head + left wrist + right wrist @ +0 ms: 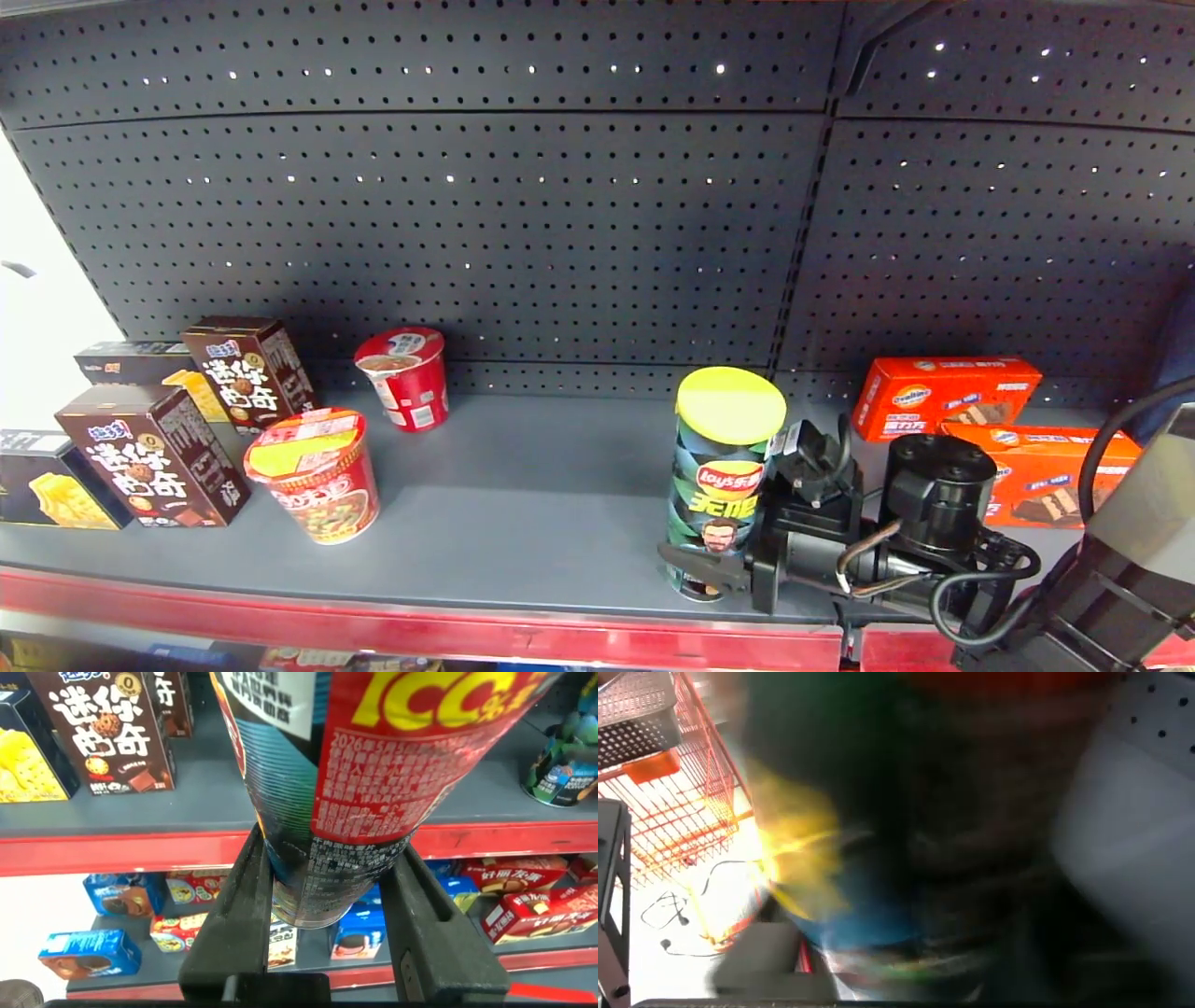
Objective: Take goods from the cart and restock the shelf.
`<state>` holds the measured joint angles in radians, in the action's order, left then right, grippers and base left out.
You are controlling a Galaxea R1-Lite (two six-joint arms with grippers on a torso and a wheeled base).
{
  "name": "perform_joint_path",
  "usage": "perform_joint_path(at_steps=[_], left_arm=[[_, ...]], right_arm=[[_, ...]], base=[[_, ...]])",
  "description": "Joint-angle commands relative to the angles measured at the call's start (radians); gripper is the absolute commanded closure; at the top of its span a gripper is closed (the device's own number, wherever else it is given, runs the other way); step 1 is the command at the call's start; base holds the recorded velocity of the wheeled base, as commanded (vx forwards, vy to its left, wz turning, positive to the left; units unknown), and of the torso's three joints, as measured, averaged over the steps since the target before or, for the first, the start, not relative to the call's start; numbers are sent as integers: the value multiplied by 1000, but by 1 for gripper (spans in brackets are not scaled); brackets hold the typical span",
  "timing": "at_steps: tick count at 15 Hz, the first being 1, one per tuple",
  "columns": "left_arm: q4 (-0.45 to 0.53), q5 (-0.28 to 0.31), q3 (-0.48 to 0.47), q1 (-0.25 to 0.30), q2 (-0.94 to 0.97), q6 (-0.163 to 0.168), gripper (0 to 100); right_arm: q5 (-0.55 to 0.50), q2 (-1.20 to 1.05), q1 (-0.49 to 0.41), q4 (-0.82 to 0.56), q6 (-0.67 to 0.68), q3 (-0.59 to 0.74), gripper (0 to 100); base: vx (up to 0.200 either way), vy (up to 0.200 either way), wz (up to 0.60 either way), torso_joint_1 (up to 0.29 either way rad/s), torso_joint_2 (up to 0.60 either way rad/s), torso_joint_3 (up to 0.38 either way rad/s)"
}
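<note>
A chip can point(724, 476) with a yellow lid stands upright near the front edge of the grey shelf point(523, 504). My right gripper point(747, 504) is open around it, one finger in front of its base and the other behind it. In the right wrist view the same can point(906, 812) is a close blur, with the red wire cart point(682, 784) behind on the floor. My left gripper point(329, 845) is shut on a second can point(374, 756) with a red and teal label, held in front of the shelf's red front edge point(121, 845).
Two cup noodles point(317, 476) point(406, 376) and brown snack boxes point(154, 453) stand on the shelf's left part. Orange boxes point(943, 392) lie at the right. The shelf's middle is bare. Lower shelves point(121, 952) hold more packets.
</note>
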<state>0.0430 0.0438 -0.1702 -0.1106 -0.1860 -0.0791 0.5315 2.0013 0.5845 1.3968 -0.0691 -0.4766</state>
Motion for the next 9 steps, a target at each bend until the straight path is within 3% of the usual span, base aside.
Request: perform_joint_path(at_steps=[1, 4, 9], left_arm=[[0, 1, 0, 0, 0, -1, 100], [-6, 1, -22, 0, -3, 1, 100], [-2, 11, -137, -4, -63, 2, 100]], right_arm=[[-2, 5, 3, 2, 0, 7, 0], [-33, -36, 3, -2, -1, 18, 0], [-54, -176, -25, -12, -1, 116, 0]], base=[[0, 0, 0, 0, 0, 0], [0, 0, 0, 0, 0, 0], [0, 0, 0, 0, 0, 0]])
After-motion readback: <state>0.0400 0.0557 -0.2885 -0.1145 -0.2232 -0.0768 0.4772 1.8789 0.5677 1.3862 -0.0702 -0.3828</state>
